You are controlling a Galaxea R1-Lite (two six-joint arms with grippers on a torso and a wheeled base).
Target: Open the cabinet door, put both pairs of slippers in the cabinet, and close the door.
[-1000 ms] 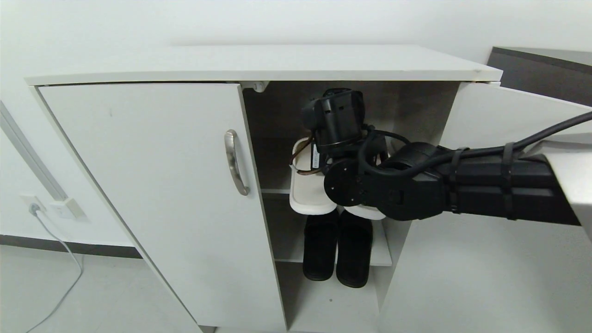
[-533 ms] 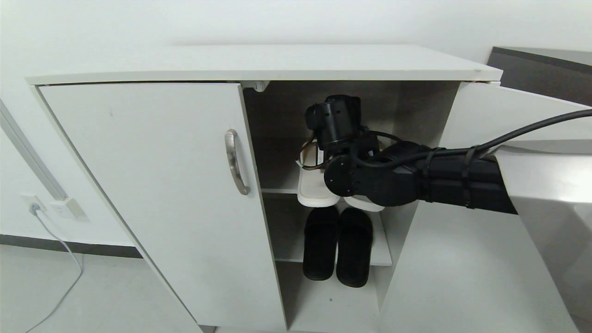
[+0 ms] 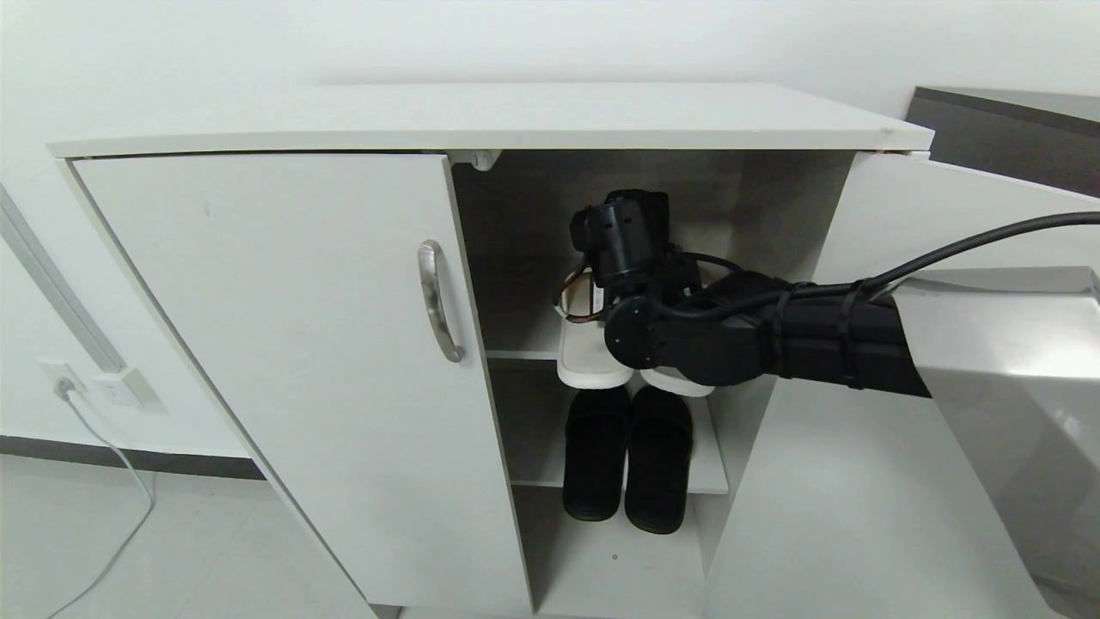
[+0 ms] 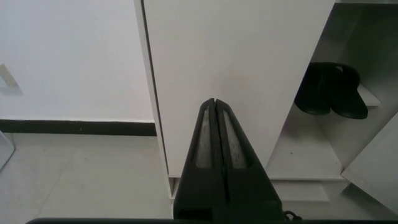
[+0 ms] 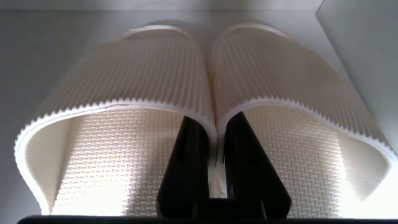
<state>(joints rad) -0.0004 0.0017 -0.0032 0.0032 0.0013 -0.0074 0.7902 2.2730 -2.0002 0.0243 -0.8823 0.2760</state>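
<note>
The white cabinet [image 3: 481,116] stands with its right door [image 3: 928,215] swung open and its left door [image 3: 284,344] closed. A pair of black slippers [image 3: 627,460] lies on the lower shelf, heels hanging over its front edge, and also appears as black slippers [image 4: 333,90] in the left wrist view. My right gripper [image 5: 214,140] is inside the cabinet at the upper shelf, shut on the inner edges of the white slippers [image 5: 205,99], one finger in each. The white slippers [image 3: 593,361] rest heels out at the shelf's front. My left gripper [image 4: 213,118] is shut and empty, low before the closed left door.
The left door carries a metal handle [image 3: 436,301]. A wall socket and cable [image 3: 64,387] sit at the lower left by the floor. A dark panel [image 3: 1005,129] stands behind the cabinet on the right. Bare floor [image 4: 81,180] lies before the cabinet.
My right arm has pushed deeper into the cabinet, carrying the white slippers further onto the upper shelf. The black slippers and the doors have stayed put.
</note>
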